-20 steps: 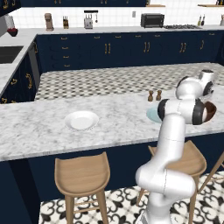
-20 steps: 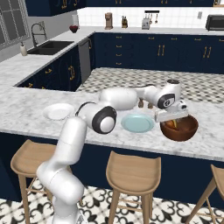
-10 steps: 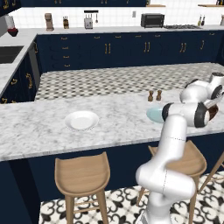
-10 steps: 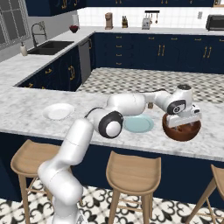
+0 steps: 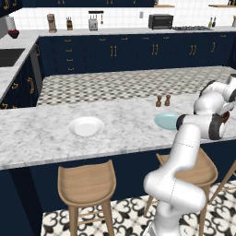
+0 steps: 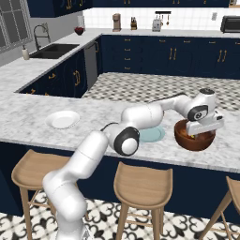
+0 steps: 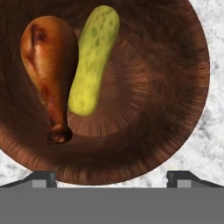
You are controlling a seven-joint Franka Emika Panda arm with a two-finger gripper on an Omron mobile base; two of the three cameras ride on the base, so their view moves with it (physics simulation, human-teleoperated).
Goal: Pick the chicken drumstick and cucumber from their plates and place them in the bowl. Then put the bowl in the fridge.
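The dark reddish-brown bowl [image 7: 153,109] stands on the marble counter, right below my hand. Inside it the brown chicken drumstick [image 7: 46,70] and the yellow-green cucumber [image 7: 92,61] lie side by side, touching. My gripper [image 7: 111,178] hovers over the bowl's near rim, open, fingertips [image 7: 43,178] wide apart with nothing between them. From the right base view, the gripper [image 6: 205,127] sits just above the bowl [image 6: 194,140]. The white plate [image 6: 62,119] and the pale teal plate [image 6: 152,135] both lie bare on the counter. The fridge is out of view.
Two small brown shakers [image 5: 162,100] stand behind the teal plate [image 5: 166,120]. The white plate [image 5: 85,126] is far to the left. Wooden stools [image 6: 143,185] line the counter's front. A sink [image 6: 54,49] is at the back left.
My hand has slid a little to the right over the bowl and stayed open. The bowl has shifted slightly to the right and the food in it has moved; the plates have not moved.
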